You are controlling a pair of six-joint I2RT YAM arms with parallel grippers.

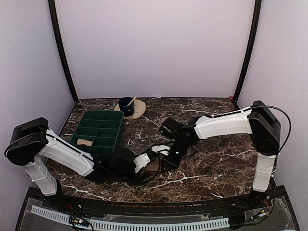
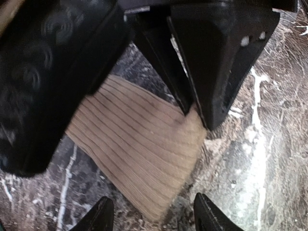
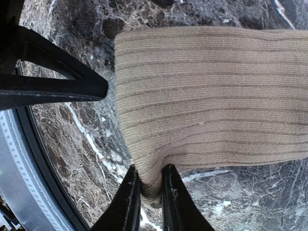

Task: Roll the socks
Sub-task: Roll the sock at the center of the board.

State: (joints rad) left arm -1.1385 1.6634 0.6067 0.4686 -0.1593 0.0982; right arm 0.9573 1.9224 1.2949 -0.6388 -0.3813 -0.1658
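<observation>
Right hand (image 3: 150,180) pinches one edge of the tan sock (image 3: 211,96), lying flat on the bench (image 3: 72,144); left hand (image 2: 153,209) hangs over it, jaws partly open.

In the top view you are looking down and forward from above and behind the arm bases, taking in the whole table (image 1: 216,168) from well back. The left wrist camera is hanging close over the sock (image 2: 139,149), looking past the left gripper (image 2: 154,214) at the right gripper (image 3: 151,185) — the right wrist camera is peering down on that same sock, equally near. All three are sharing that near-centre patch of table.
</observation>
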